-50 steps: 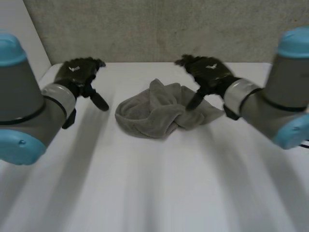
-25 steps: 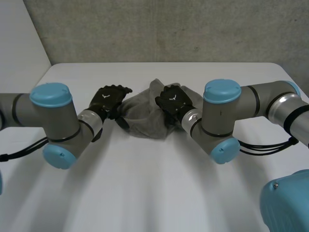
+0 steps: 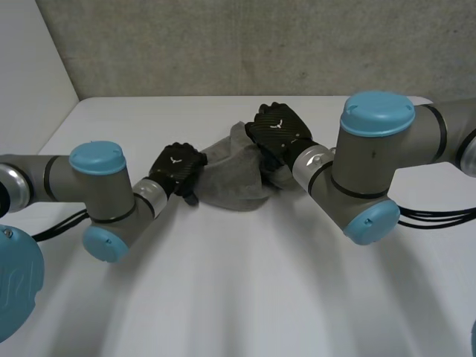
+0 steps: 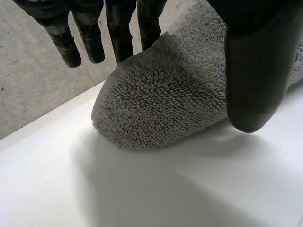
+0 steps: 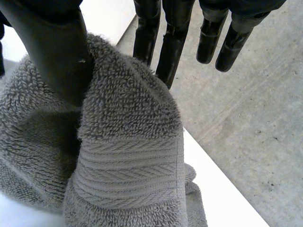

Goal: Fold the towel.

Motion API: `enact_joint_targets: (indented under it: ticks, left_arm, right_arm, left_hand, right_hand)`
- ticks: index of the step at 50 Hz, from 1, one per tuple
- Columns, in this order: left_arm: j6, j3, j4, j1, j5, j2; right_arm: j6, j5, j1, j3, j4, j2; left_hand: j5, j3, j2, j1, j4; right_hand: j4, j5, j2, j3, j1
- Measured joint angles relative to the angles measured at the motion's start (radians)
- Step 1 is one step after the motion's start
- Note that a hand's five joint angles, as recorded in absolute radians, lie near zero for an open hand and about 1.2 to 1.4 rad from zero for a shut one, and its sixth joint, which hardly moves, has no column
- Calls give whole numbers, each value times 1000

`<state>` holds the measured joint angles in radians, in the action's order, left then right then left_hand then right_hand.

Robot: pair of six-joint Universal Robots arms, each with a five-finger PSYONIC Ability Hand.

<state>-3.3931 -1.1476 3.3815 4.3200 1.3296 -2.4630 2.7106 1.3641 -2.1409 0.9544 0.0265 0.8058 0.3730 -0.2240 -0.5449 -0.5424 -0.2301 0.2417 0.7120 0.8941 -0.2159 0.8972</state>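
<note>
Two hands are closed on the one grey towel [image 3: 227, 182], and neither is spread wide. The left hand [image 3: 177, 166] sits at the towel's left end. Its thumb [image 4: 255, 71] lies across the near face of a rounded terry fold, and some of its fingers [image 4: 149, 21] run straight down behind that fold, so the cloth looks pinched between them. The other fingers hang free just beside the fold. The right hand [image 3: 278, 132] is at the towel's far right part and stands higher. In its wrist view the thumb presses one side of an upstanding fold and straight fingers stand close behind the other side, which I judge to be a narrow pinch. Just below that pinch the woven band [image 5: 128, 172] of a hem runs across the fold, so this hand probably has an edge. Whether it is a corner cannot be told.

Outward from the hands, the towel is a crumpled heap on the white table [image 3: 245, 297]. It lies between the two hands, peaked at the right hand and low at the left.

By my reading none of the folding is done: there is no flat layer, no straight crease and no squared edge anywhere on the towel. Everything is left to do, from pulling it out flat and finding the corners to laying one half over the other.

The heap is longer than it is deep. Its long axis runs across the table from the left hand to the right hand, tilting up and away toward the right. Bunched as it is, it points no clear way.
</note>
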Motion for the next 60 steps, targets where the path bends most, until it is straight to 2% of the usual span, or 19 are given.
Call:
enact_joint_targets:
  ticks: [8, 13, 15, 23, 29, 38, 44, 47, 50, 52, 55, 60]
  left_arm:
    - [2, 22, 1, 2, 7, -13]
    - [2, 45, -1, 2, 27, -29]
    - [2, 49, -2, 2, 31, -32]
    - [2, 23, -38, 0, 34, 23]
    - [0, -59, -109, 2, 28, 163]
    - [-41, -198, -329, 3, 19, 427]
    - [-122, -241, -459, 11, 19, 521]
    - [-154, -253, -501, 14, 20, 541]
    - [-171, -264, -526, 15, 21, 551]
    - [-175, -275, -533, 13, 22, 553]
    - [-175, -290, -534, 8, 23, 553]
    - [-172, -318, -531, -1, 24, 556]
  right_arm:
    - [-5, -18, 13, 79, -2, 78]
    - [-8, -37, 34, 161, -3, 147]
    - [-8, -44, 44, 185, -5, 168]
    - [-16, -75, 76, 252, -56, 222]
    - [-64, -116, 102, 275, -180, 231]
    - [-241, -201, 167, 284, -420, 269]
    - [-259, -218, 192, 284, -459, 307]
    - [-242, -217, 192, 292, -457, 315]
    - [-191, -215, 189, 312, -436, 318]
    - [-115, -212, 185, 339, -398, 317]
    - [-5, -207, 182, 380, -336, 317]
    - [196, -202, 169, 464, -215, 316]
  left_hand:
    - [332, 0, -339, -337, 0]
    - [699, 0, -700, -709, 0]
    - [771, 0, -762, -767, 0]
    - [786, 0, -775, -769, 0]
    - [786, 0, -775, -769, 0]
    - [791, 0, -782, -769, 0]
    - [790, 0, -784, -769, 0]
    - [790, 0, -784, -769, 0]
    - [790, 0, -785, -769, 0]
    - [790, 0, -785, -769, 0]
    - [791, 0, -787, -769, 0]
    - [791, 0, -787, -769, 0]
  right_hand:
    - [0, 0, 0, 0, 0]
    - [0, 0, 0, 0, 0]
    - [0, 0, 0, 0, 0]
    - [0, 1, 0, 0, 0]
    - [0, 3, 0, 0, 0]
    - [0, 32, 30, 0, 27]
    - [0, 14, 7, 0, 5]
    - [0, -164, -169, 0, -177]
    - [0, -439, -395, 0, -417]
    - [0, -608, -566, 0, -585]
    - [0, -651, -670, 0, -686]
    - [0, -651, -678, 0, -697]
